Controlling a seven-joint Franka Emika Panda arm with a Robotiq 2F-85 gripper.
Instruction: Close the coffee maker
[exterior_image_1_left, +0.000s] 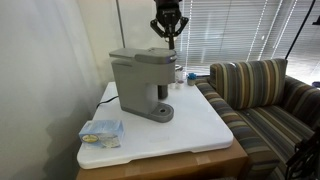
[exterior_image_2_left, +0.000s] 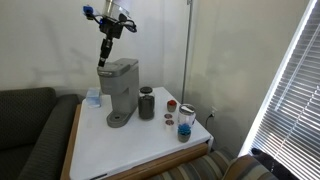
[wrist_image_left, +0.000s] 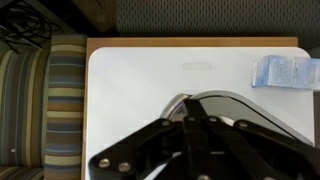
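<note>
The grey boxy coffee maker (exterior_image_1_left: 140, 85) stands on the white tabletop (exterior_image_1_left: 195, 130), and its top lid lies flat and level with the body. It shows in both exterior views (exterior_image_2_left: 120, 90). My gripper (exterior_image_1_left: 171, 42) hangs just above the machine's top, over its far edge, with the fingers pressed together and nothing between them (exterior_image_2_left: 103, 58). In the wrist view the shut fingers (wrist_image_left: 190, 108) point down at the machine's curved grey top (wrist_image_left: 235, 105). I cannot tell whether the fingertips touch the lid.
A blue-and-white packet (exterior_image_1_left: 100, 132) lies near the table's corner beside the machine (wrist_image_left: 285, 72). A dark canister (exterior_image_2_left: 147, 103), a small red-lidded jar (exterior_image_2_left: 170, 105) and a small grey pot with a blue top (exterior_image_2_left: 185, 122) stand nearby. A striped couch (exterior_image_1_left: 265, 95) adjoins the table.
</note>
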